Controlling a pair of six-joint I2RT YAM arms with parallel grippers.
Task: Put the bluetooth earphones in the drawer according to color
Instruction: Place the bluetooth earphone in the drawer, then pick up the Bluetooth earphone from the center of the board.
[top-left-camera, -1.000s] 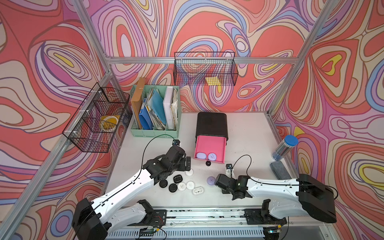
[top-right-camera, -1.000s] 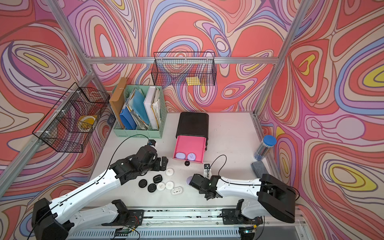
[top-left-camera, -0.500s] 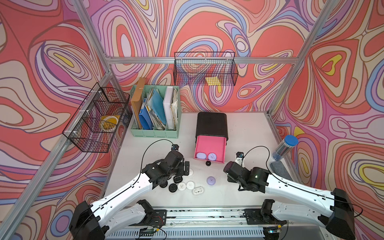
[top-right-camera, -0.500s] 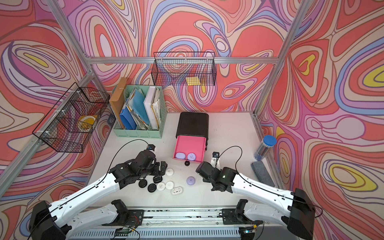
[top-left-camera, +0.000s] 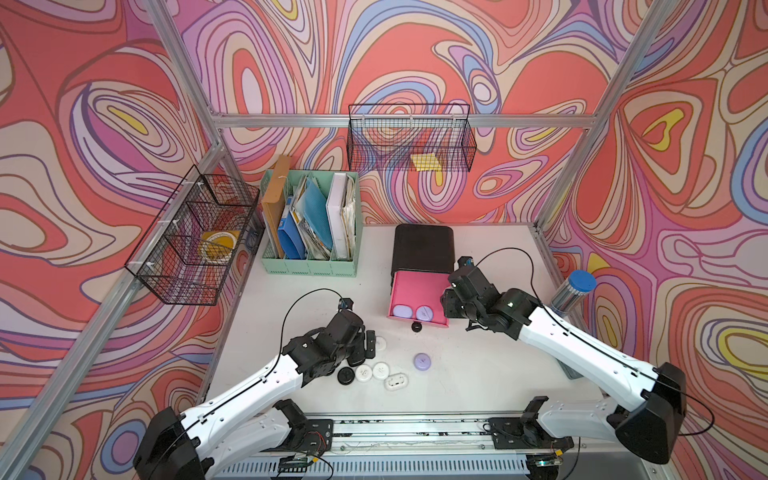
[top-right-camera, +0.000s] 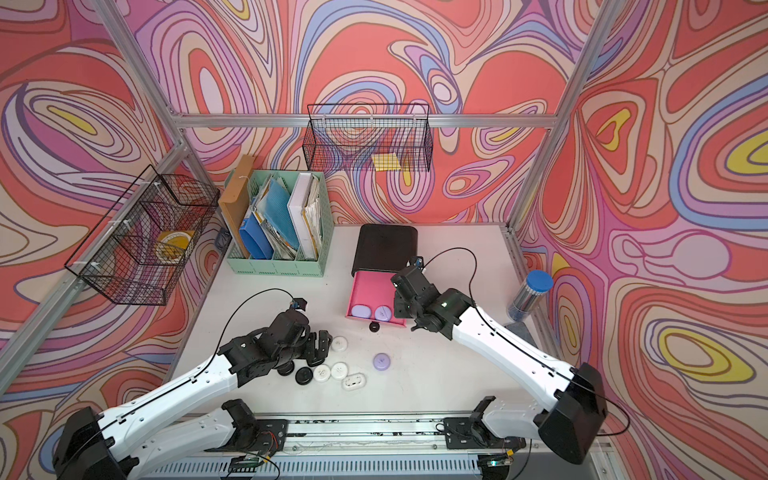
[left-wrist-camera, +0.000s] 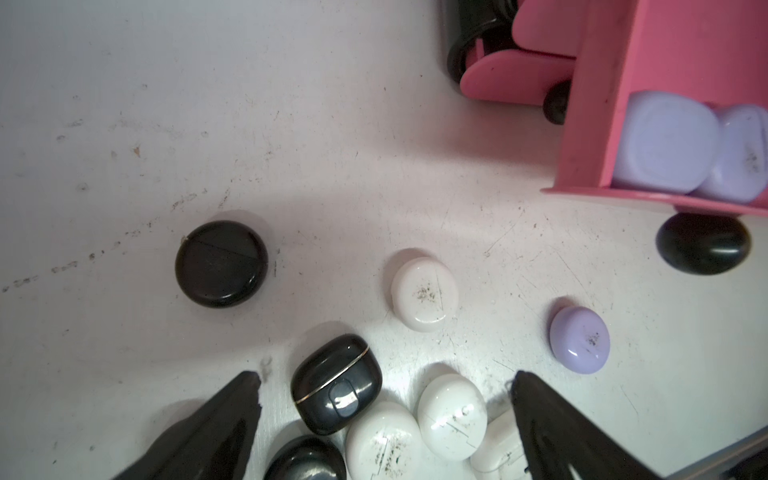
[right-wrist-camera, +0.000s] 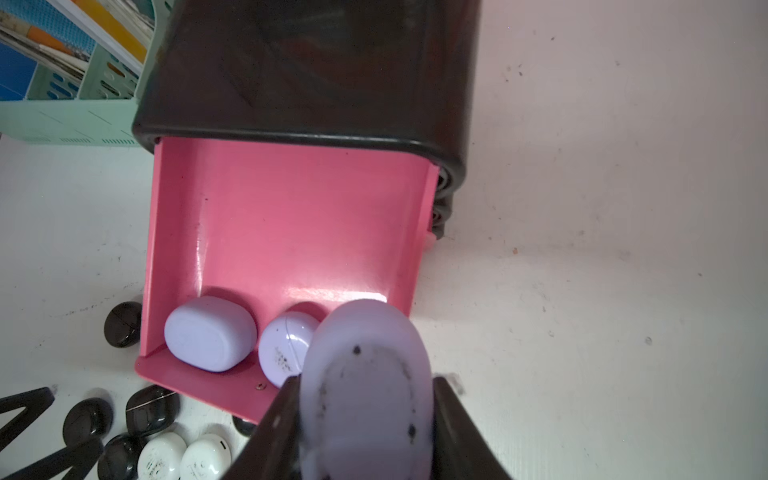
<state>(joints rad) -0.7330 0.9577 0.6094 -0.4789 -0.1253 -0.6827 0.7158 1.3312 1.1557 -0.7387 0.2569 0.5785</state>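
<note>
White table (top-left-camera: 478, 374): right pincer (right-wrist-camera: 365, 384) grips purple case (right-wrist-camera: 365, 345) beside drawer (right-wrist-camera: 291, 216).

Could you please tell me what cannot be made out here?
Lilac oval earphone case in the right gripper: hidden beneath that arm in both top views; cut by the right wrist view's edge.
Insides of the lower pink drawers: only fronts show, left wrist view; the open pink top drawer covers them in both top views.
Count of glossy black earphone cases: some lie under the left gripper in both top views.
</note>
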